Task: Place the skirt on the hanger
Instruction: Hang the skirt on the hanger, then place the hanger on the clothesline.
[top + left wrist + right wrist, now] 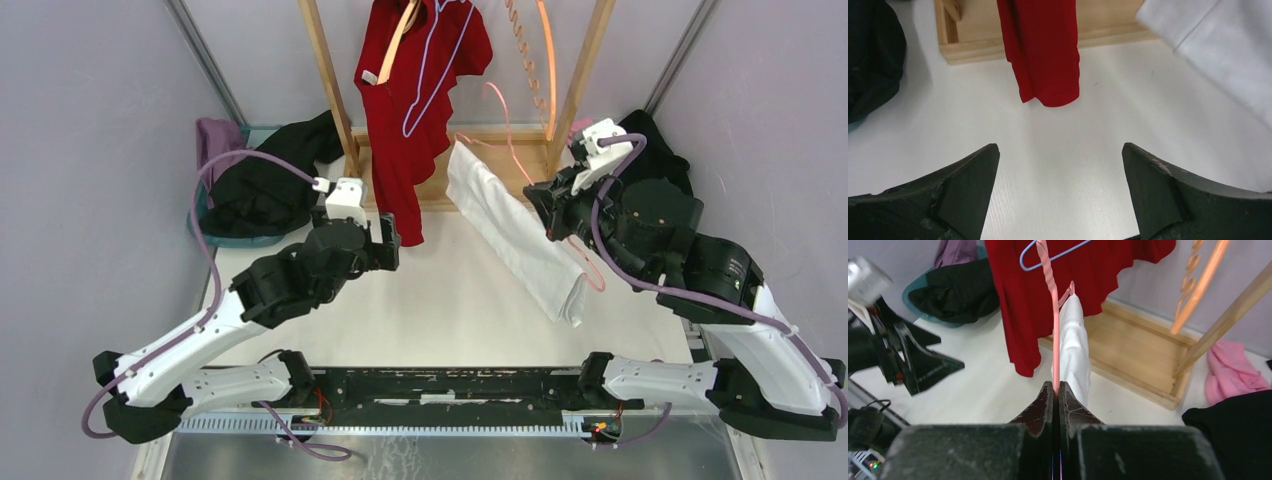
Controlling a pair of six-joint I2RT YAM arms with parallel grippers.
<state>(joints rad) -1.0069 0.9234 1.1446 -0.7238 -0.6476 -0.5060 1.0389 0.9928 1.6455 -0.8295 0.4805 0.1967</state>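
The white skirt [512, 232] droops soft and light from the pink hanger [1053, 330], which the right fingers [1040, 410] pinch. The left fingers [968, 185] gape empty. I'd take hold at the waistband.

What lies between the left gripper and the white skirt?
Between the left gripper and the white skirt only bare tabletop shows, in the left wrist view; the red garment hangs beside that stretch.
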